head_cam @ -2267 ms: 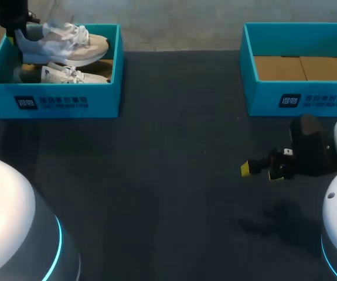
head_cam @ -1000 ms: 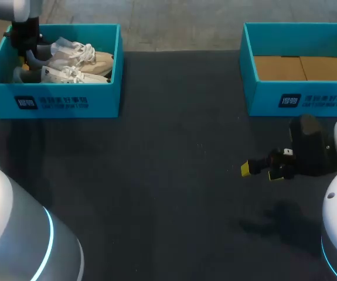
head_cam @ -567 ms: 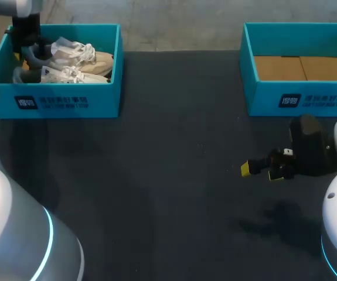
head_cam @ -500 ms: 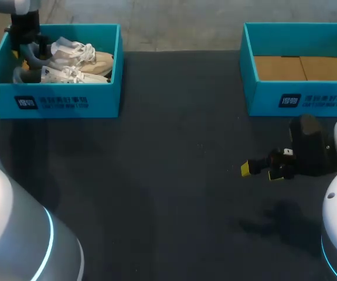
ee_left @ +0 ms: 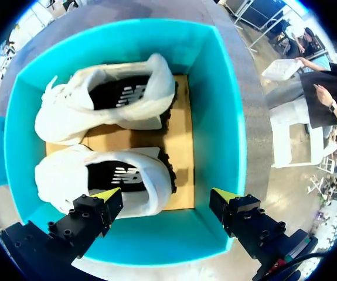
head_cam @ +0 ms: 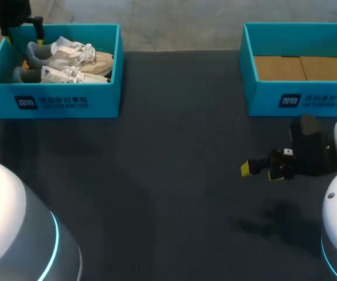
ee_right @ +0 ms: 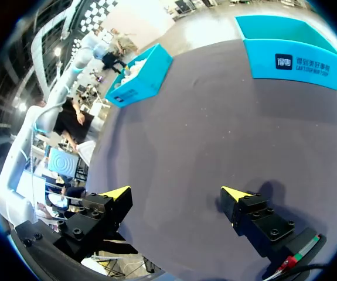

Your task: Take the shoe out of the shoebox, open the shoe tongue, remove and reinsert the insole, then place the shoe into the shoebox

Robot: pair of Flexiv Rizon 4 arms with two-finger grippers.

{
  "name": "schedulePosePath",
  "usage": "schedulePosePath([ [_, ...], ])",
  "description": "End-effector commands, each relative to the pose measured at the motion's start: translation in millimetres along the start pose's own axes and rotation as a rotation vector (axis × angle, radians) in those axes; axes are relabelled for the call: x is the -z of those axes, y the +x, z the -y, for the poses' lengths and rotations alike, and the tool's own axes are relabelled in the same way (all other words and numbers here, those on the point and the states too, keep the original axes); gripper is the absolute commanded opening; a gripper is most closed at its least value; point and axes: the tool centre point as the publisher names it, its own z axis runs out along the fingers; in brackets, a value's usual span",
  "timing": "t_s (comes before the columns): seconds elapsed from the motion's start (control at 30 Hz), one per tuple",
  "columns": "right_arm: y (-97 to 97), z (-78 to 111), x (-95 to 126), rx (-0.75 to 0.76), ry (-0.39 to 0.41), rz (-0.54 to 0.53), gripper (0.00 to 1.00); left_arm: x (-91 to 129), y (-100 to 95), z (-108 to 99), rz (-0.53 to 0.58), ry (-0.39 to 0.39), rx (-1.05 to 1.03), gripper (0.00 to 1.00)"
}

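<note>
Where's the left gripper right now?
Head view, far left: the left gripper hangs open above the heel end of the left shoebox, which holds both shoes.

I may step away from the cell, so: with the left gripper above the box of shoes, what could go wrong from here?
1. The left gripper hangs open over the shoebox with one fingertip near its wall; a straight descent might clip the wall and shove the box.
2. The shoe nearest the gripper lies close beside the other shoe; gripping one may drag the other along.
</note>
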Motion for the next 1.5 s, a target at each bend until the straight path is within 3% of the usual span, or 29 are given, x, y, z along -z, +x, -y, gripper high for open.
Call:
schedulePosePath([
  [0.03, 1.5, 2.0, 0.6, -0.002, -0.002, 0.005, 1.0, 17.0, -1.9, 26.5, -0.008, -0.044, 0.003, 1.0],
  [0.7, 1.5, 2.0, 0.6, -0.002, -0.002, 0.005, 1.0, 17.0, -1.9, 26.5, -0.008, -0.044, 0.003, 1.0],
  [0.87, 1.5, 2.0, 0.6, -0.002, -0.002, 0.005, 1.0, 8.0, 0.6, 53.5, 0.029, -0.032, -0.007, 1.0],
  [1.13, 1.5, 2.0, 0.6, -0.002, -0.002, 0.005, 1.0, 12.9, 1.1, 91.9, 0.027, -0.036, -0.039, 1.0],
  [1.5, 1.5, 2.0, 0.6, -0.002, -0.002, 0.005, 1.0, 18.1, -2.5, 129.6, 0.045, -0.055, -0.059, 1.0],
])
